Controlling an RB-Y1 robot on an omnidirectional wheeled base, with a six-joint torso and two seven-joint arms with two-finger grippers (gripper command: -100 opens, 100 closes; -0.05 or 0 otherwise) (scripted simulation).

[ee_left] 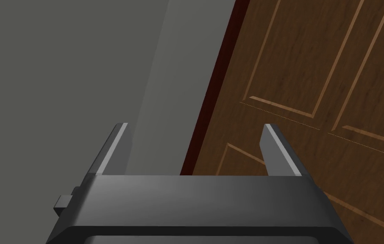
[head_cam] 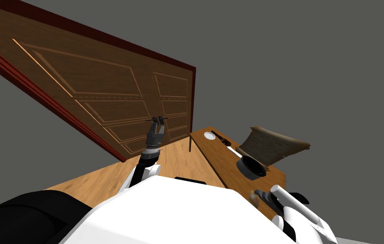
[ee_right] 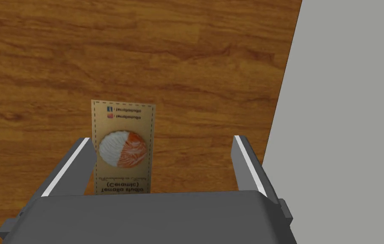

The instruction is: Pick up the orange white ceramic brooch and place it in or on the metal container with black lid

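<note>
Not picked up yet. Orange and white brooch (ee_right: 123,151) flat on the wooden worktop (ee_right: 187,63), between wide-open fingers (ee_right: 74,165) of right end effector (ee_right: 161,140). To do: grab, lift, carry to dark round container (head_cam: 251,167). Left end effector (ee_left: 195,125) wide too, near door (head_cam: 102,93).

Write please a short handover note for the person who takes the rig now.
Left pincer: open, empty, raised by the wooden door.
Right pincer: open, over the table, fingers either side of the orange-white brooch on its card, not yet closed.
Grey container with black top stands farther along the table.
Done: approach. Left: grasp, lift, place in container.
</note>
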